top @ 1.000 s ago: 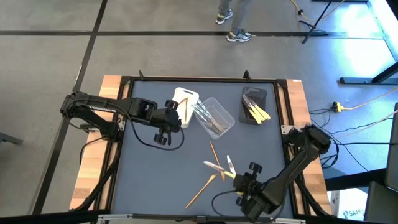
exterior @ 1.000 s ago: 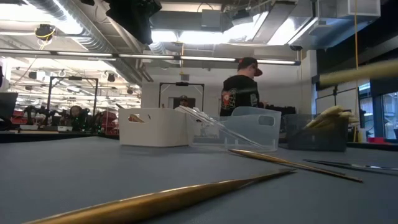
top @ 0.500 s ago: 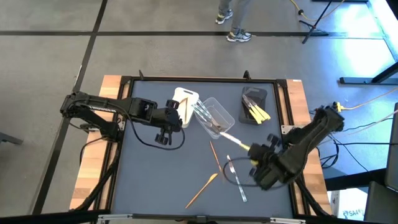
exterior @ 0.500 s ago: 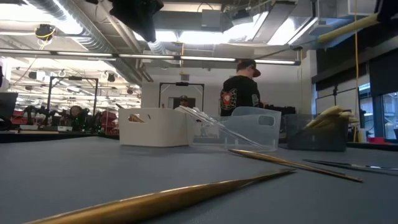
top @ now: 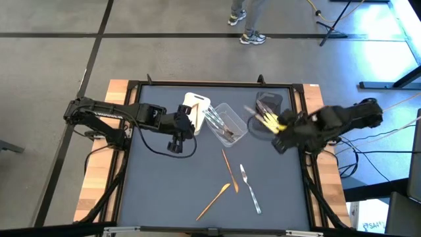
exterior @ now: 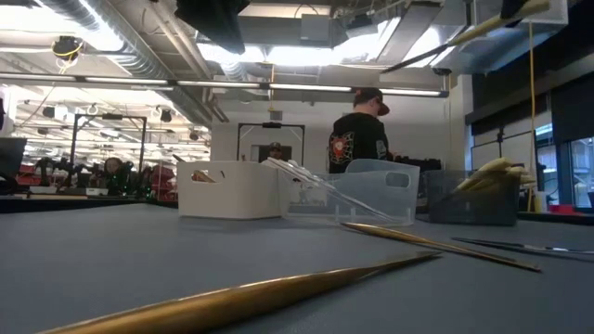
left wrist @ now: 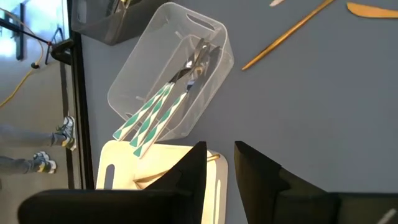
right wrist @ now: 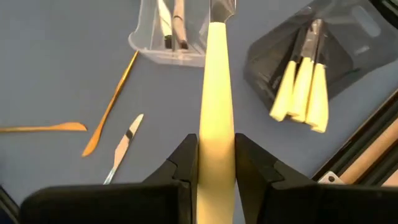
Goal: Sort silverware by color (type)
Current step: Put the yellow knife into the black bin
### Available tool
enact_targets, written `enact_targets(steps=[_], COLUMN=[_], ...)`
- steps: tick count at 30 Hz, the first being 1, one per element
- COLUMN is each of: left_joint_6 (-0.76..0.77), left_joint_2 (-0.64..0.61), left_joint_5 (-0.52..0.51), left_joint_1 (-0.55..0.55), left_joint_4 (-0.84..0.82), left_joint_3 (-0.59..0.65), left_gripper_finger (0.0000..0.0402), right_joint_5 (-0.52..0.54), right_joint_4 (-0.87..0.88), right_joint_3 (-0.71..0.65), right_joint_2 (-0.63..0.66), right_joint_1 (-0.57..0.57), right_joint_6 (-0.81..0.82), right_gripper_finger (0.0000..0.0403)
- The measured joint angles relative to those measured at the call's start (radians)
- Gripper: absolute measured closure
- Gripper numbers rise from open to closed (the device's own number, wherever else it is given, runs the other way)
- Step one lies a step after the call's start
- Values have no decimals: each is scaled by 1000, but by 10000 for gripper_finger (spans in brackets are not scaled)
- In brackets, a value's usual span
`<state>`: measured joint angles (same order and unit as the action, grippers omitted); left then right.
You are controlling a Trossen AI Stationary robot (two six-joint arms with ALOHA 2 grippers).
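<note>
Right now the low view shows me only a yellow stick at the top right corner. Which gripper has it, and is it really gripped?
Observer: The right gripper is shut on that yellow-handled piece, with the handle pinched between both fingers.
Operator: Where is it over the table?
Observer: It is beside the dark grey tub, which holds three yellow-handled pieces.
Operator: And the left arm?
Observer: The left gripper is open and empty, near the white tub.
</note>
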<state>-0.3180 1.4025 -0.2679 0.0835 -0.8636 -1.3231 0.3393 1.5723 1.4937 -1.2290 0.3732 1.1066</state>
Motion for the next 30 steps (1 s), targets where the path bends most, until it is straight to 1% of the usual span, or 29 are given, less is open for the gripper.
enact_targets(steps=[6,13,19,21,25,30], left_joint_6=[1,3,5,5,5,5], left_joint_2=[0,0,0,0,0,0], left_joint_5=[0,0,0,0,0,0], left_joint_1=[0,0,0,0,0,0], left_joint_4=[18,26,49,48,48,51], left_joint_3=[0,0,0,0,0,0], left_gripper_finger=[326,326,326,326,326,326], right_joint_5=[-62,-136,-260,-287,-291,-291], right_joint_4=[0,-4,-2,0,-1,-34], right_joint_3=[0,-13,-156,-207,-306,-409], right_joint_2=[58,65,68,70,66,66], right_joint_1=[-181,-407,-617,-678,-785,-907], right_joint_6=[-111,-258,-386,-440,-534,-602], right_gripper_finger=[338,338,338,338,338,338])
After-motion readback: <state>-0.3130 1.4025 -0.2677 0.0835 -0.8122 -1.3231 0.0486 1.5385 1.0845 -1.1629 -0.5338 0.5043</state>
